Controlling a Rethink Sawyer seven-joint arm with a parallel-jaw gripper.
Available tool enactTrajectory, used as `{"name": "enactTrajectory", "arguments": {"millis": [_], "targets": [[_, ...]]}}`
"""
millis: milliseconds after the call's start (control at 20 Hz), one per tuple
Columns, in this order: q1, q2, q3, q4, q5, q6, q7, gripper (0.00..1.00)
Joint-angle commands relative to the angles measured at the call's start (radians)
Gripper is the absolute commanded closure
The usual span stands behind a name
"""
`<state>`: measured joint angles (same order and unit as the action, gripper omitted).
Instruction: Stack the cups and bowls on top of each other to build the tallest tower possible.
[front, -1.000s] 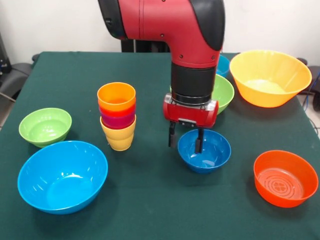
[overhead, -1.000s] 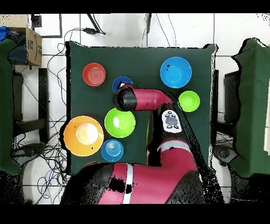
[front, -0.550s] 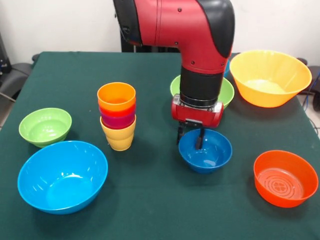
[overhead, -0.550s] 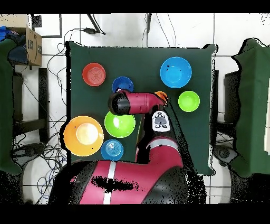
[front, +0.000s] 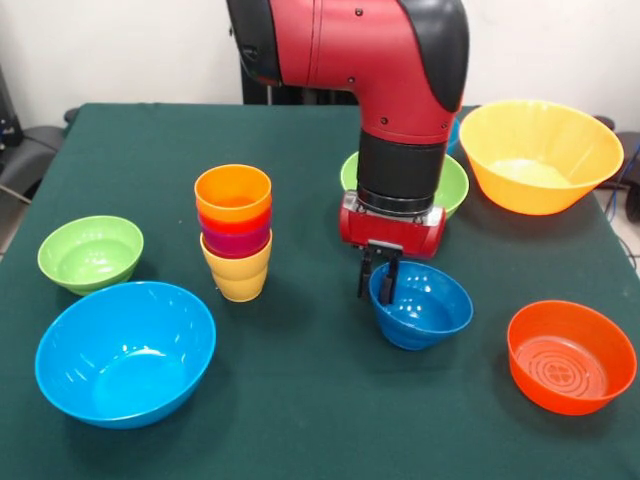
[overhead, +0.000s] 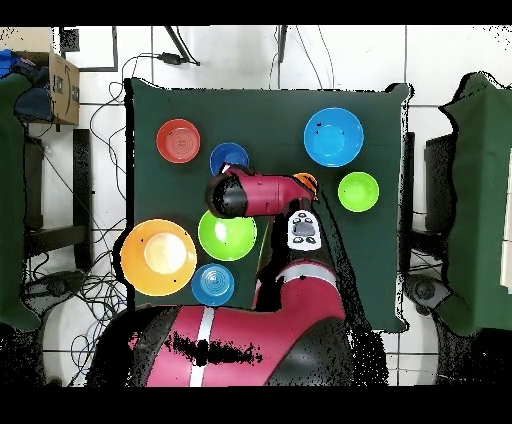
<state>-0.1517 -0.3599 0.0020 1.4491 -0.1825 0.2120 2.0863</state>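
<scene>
Four cups stand nested as a tower (front: 236, 232), with the yellow cup at the bottom, then purple and red-orange, and the orange one on top. In the overhead view the arm partly covers this tower (overhead: 305, 182). Just right of it, my gripper (front: 378, 286) is shut on the far-left rim of the small dark blue bowl (front: 425, 310), one finger inside and one outside. The bowl sits slightly tilted, its gripped side raised. From above, the dark blue bowl (overhead: 229, 157) shows beyond the arm's wrist, and the gripper itself is hidden.
A small green bowl (front: 90, 252) and a large light blue bowl (front: 125, 352) lie left of the tower. An orange-red bowl (front: 570, 355) sits at the front right. A big orange-yellow bowl (front: 540, 155) and a green bowl (front: 452, 185) stand behind my arm.
My gripper has drawn its fingers together on the dark blue bowl's rim. The bowl has shifted a little to the right and tipped. The cups have not moved.
</scene>
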Motion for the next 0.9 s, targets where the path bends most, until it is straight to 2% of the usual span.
{"name": "enactTrajectory", "arguments": {"millis": [50, 150, 350, 500, 900], "targets": [[0.007, 0.067, 0.029, 0.021, 0.01, -0.006, 0.11, 1.0], [0.001, 0.032, 0.035, 0.037, 0.014, -0.01, 0.113, 1.0], [-0.071, -0.088, 0.137, 0.116, 0.033, 0.036, 0.076, 1.0], [-0.098, -0.162, 0.178, 0.137, 0.06, 0.129, 0.041, 1.0], [-0.115, -0.262, 0.206, 0.151, 0.114, 0.279, 0.015, 1.0]]}}
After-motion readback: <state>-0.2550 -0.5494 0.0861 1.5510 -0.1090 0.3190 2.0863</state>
